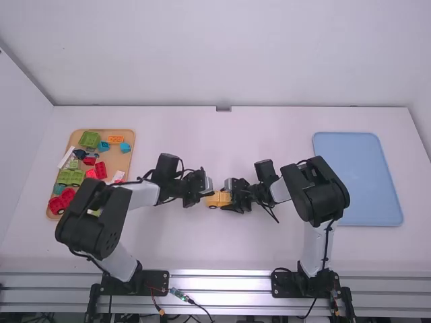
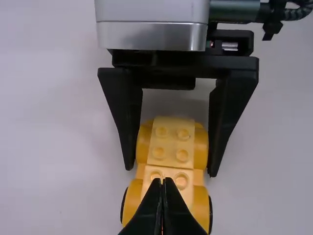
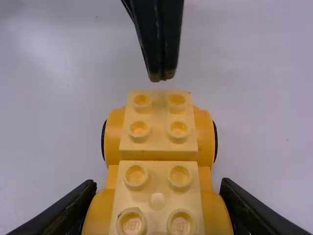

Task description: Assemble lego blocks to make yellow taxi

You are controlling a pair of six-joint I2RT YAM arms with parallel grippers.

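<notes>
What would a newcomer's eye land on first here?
First, the yellow wheeled build at mid-table, pinched across its sides by the right gripper, with the left gripper's closed fingers pointing at its other end. Next, the tan tray of colourful blocks at the high view's left, and the big pale blue tray at its right.
</notes>
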